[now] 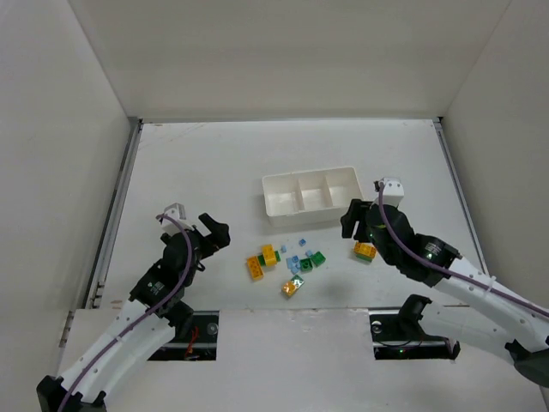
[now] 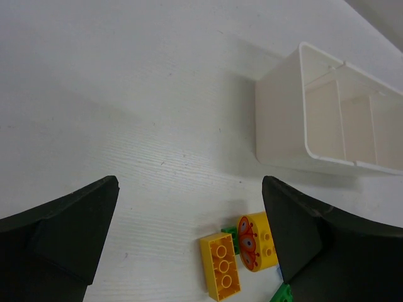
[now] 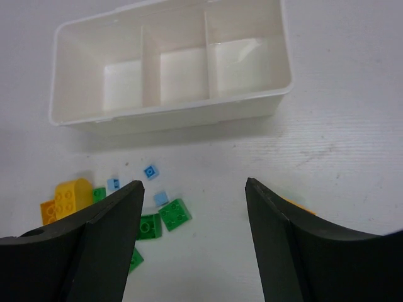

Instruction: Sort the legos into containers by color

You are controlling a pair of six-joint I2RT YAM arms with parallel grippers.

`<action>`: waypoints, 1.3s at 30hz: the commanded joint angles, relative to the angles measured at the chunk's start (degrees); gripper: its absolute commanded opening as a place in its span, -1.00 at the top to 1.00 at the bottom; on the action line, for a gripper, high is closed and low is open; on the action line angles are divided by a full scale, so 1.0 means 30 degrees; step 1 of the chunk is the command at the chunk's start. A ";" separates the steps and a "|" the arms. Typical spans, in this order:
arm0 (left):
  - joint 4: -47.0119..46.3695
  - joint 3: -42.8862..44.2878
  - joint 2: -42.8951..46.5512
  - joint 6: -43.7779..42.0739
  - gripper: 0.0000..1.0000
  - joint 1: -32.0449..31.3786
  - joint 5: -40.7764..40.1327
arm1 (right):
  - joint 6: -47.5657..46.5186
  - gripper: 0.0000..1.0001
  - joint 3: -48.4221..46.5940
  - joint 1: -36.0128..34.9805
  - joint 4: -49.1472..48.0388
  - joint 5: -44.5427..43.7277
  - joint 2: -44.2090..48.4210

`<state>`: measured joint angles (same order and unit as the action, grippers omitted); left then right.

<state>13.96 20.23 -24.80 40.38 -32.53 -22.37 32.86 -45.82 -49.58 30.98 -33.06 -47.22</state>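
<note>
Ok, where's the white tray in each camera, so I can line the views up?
Top external: tray at centre, slightly right, with all compartments empty.
Left wrist: tray upper right, seen end-on and cut off by the frame edge.
Right wrist: tray across the top, its far right corner cut off by the frame edge.
Shared landmark: loose legos on the table just on the tray's near side.

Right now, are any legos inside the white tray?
No, the tray is empty all the way across, and the legos lie on the table outside it.
</note>
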 commanded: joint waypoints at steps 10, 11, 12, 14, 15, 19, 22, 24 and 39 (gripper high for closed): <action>-0.3883 0.0320 -0.0143 0.0250 -1.00 0.0051 -0.0307 | 0.1467 0.11 0.0830 0.1688 0.1303 -0.0406 0.0419; -0.4644 0.0086 -0.0172 0.0483 -1.00 -0.0212 -0.0365 | 0.1729 0.44 0.0918 0.1834 0.1448 -0.0406 0.0418; -0.5406 -0.0207 -0.0201 0.0978 -1.00 -0.0562 -0.0452 | 0.2080 0.61 0.0919 0.1981 0.1711 -0.0406 0.0360; -0.5852 -0.0240 -0.0347 0.1713 -1.00 -0.1120 -0.0570 | 0.2871 0.72 0.0948 0.2303 0.2442 -0.0465 0.0127; -0.5853 -0.0094 -0.0522 0.1774 -1.00 -0.1326 -0.0570 | 0.3106 0.71 0.1006 0.2420 0.2678 -0.0494 -0.0020; -0.6758 0.1076 -0.2715 0.0113 -0.77 -0.2497 0.0041 | 0.3868 -0.25 0.1591 0.2451 0.2506 -0.0670 -0.0810; -0.7551 0.1663 -0.4736 -0.1272 0.40 -0.3084 0.0395 | 0.4104 -0.54 0.1885 0.2422 0.1890 -0.0465 -0.1804; -0.7610 0.1957 -0.5647 -0.1302 0.69 -0.3260 0.0542 | 0.4221 -0.65 0.1828 0.2451 0.1918 -0.0552 -0.2654; -1.1772 -0.0737 -0.4126 -0.2445 -0.13 -0.3379 0.2096 | 0.6097 -0.85 0.2823 0.2977 0.2271 -0.0261 -0.5528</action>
<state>-17.37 18.98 -37.39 34.30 -43.11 -17.30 49.56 -36.99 -41.58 38.13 -33.95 -62.98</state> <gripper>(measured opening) 0.561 0.930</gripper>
